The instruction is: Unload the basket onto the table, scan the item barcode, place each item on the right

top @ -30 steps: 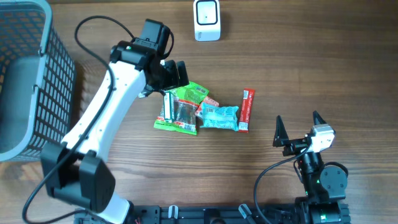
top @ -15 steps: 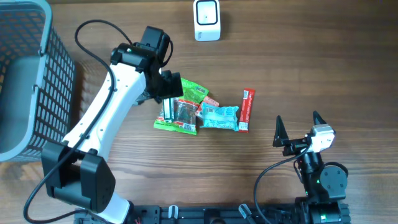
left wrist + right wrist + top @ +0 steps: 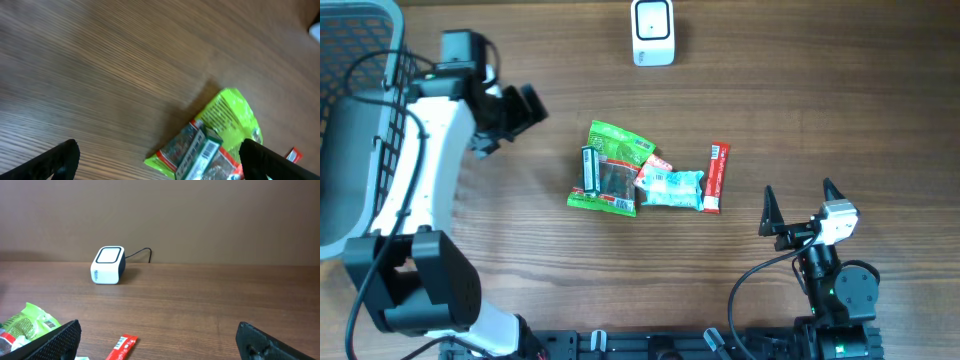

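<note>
A small pile of items lies mid-table: a green packet (image 3: 620, 148), a green box (image 3: 590, 170) with a barcode on its side, a pale blue packet (image 3: 671, 187) and a red stick pack (image 3: 716, 177). The white scanner (image 3: 652, 32) stands at the far edge. My left gripper (image 3: 512, 118) hangs open and empty, left of the pile, near the basket. Its wrist view shows the green packet (image 3: 232, 117) and the box (image 3: 200, 152) ahead of the open left gripper (image 3: 160, 162). My right gripper (image 3: 798, 205) rests open at the near right. Its view takes in the scanner (image 3: 108, 265) and the red stick pack (image 3: 122, 347).
A grey mesh basket (image 3: 350, 50) fills the far left corner, right behind the left arm. The scanner's cable (image 3: 142, 252) runs off behind it. Bare wood lies between the pile and the right gripper.
The left arm has swung left, away from above the pile towards the basket, jaws still open and empty. The pile and the right arm have not moved.
</note>
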{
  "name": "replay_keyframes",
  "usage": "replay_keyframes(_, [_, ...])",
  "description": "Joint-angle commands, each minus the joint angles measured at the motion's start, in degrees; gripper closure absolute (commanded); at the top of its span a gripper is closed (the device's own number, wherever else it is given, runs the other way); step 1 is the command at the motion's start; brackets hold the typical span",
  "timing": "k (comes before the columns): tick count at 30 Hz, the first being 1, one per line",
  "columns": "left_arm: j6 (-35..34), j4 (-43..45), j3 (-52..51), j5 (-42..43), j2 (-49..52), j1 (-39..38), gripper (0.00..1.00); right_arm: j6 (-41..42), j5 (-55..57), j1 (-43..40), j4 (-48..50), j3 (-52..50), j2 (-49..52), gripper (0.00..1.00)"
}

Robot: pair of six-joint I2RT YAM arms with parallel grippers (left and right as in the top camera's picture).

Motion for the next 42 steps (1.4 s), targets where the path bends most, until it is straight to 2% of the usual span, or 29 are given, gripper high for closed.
replay_keyframes(1, [0.55,0.28,-0.22,2.27,0.44,3.85,0.00,-0.55,0.37,-0.22,0.13,-0.07,0.07,0.00])
replay_keyframes(4, [0.48,1.18,-0.22,2.32,0.48,6.32,0.00,-0.48,0.31,-0.22,0.13,-0.07,0.07,0.00])
replay_keyframes(12, [0.48,-0.39,-0.26,2.32,0.48,6.58,0.00,-0.35,-0.31,-0.22,0.15,-0.07,0.07,0.00])
replay_keyframes(14, [0.48,-0.42,-0.26,2.29,0.48,6.58,0.00,4.24,-0.83,-0.22,0.17,-0.07,0.07,0.00])
replay_keyframes(16, [0.48,-0.42,-0.26,2.29,0.48,6.58,0.00,13.22,-1.79,-0.22,0.20,-0.04,0.07,0.00])
replay_keyframes(17, [0.48,-0.42,-0.26,2.29,0.48,6.58,0.00,14.53,-1.84,-0.22,0.20,0.00,0.07,0.00])
replay_keyframes(20, [0.48,-0.42,-0.26,2.29,0.48,6.58,0.00,14.38,-2.93,-0.22,-2.08,3.37,0.15,0.00])
replay_keyframes(23, [0.48,-0.42,-0.26,2.29,0.48,6.58,0.00,11.93,-3.28,-0.22,-6.88,11.78,2.27,0.00])
replay_keyframes(27, [0.48,-0.42,-0.26,2.32,0.48,6.58,0.00,8.41,-5.44,-0.22,-22.64,34.47,15.89,0.00])
replay_keyframes(33, [0.48,-0.42,-0.26,2.29,0.48,6.58,0.00,8.46,-5.66,-0.22,-53.96,64.83,44.76,0.00])
replay_keyframes(36, [0.48,-0.42,-0.26,2.29,0.48,6.58,0.00,8.66,-5.77,-0.22,-60.78,72.06,56.06,0.00])
replay_keyframes(38, [0.48,-0.42,-0.26,2.29,0.48,6.58,0.00,8.50,-10.86,-0.22,-60.98,73.02,61.37,0.00])
replay_keyframes(39, [0.48,-0.42,-0.26,2.29,0.48,6.58,0.00,8.37,-16.35,-0.22,-60.94,73.02,64.19,0.10])
replay_keyframes(41, [0.48,-0.42,-0.26,2.29,0.48,6.58,0.00,6.05,-22.34,0.48,-60.98,73.02,68.74,0.38])
replay_keyframes(42, [0.48,-0.42,-0.26,2.29,0.48,6.58,0.00,5.20,-23.10,1.29,-61.16,73.02,70.64,0.44])
